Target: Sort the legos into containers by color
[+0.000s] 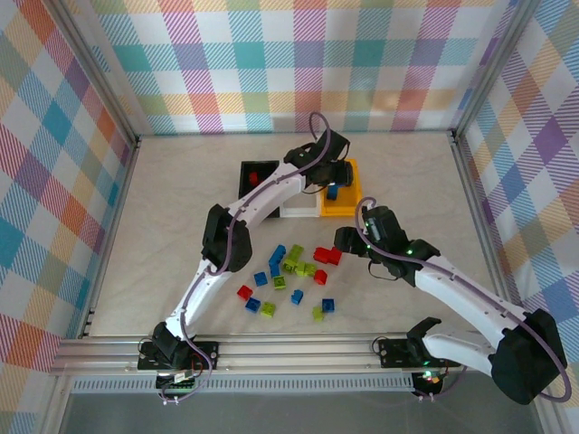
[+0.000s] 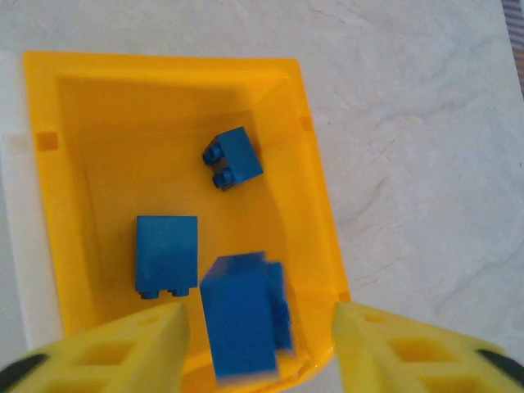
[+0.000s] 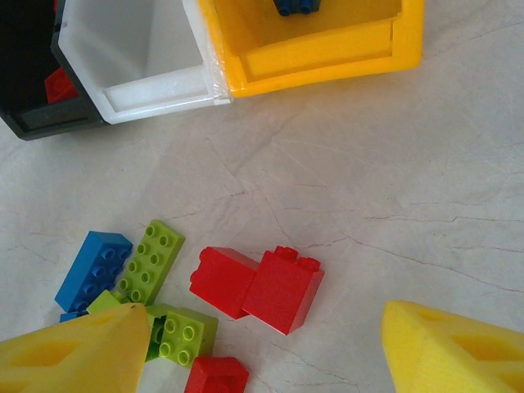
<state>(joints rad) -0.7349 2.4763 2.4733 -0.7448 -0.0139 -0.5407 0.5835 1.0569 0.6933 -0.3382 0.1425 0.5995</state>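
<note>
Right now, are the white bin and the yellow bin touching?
Touching. The right wrist view shows the white bin flush against the yellow bin, no gap.

Bright, even light; shadows on the surface [image 1: 181, 199] are faint and soft. The left wrist view's nearest blue lego [image 2: 241, 323] is blurred.

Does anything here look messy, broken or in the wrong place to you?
Nothing looks broken or misplaced. The blue bricks in the yellow bin lie tumbled, one tipped on its side, and the loose bricks on the table are a jumbled heap, which seems to be just the unsorted pile.
</note>
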